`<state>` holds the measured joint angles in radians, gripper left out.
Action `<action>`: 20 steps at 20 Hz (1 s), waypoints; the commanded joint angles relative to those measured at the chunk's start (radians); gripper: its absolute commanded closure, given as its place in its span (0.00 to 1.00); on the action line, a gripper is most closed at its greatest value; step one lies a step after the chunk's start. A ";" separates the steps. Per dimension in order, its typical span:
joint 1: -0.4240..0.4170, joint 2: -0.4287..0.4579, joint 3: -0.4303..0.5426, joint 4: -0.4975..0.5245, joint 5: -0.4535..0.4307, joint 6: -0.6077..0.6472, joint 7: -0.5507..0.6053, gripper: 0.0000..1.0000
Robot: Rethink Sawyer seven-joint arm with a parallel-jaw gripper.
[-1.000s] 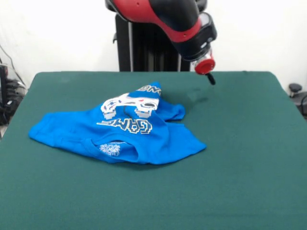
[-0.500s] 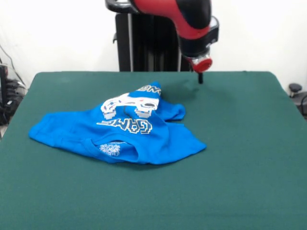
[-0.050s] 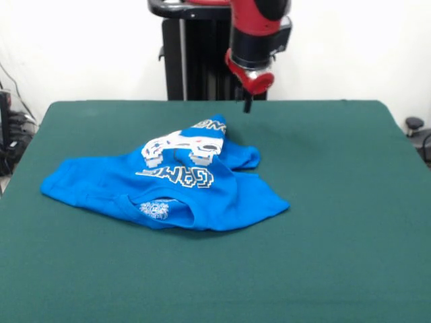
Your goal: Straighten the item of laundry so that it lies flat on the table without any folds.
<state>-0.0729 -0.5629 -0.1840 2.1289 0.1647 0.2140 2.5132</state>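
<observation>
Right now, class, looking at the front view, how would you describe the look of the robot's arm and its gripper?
The arm is glossy red with black sections, rounded and tube-like, ending in a red ring-shaped collar. Below it the gripper shows only as a thin dark tip. No cables or markings are visible on it.

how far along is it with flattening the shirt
Nothing looks done: the blue T-shirt lies crumpled on the green table, its printed part folded over. The gripper hangs above the table behind the shirt, holding nothing. The whole job is left.
</observation>
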 commanded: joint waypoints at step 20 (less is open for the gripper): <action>-0.166 0.147 0.180 -0.190 -0.093 -0.507 0.125 1.00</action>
<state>-0.2274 -0.5224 -0.1564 2.0213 0.0996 -0.2540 2.5132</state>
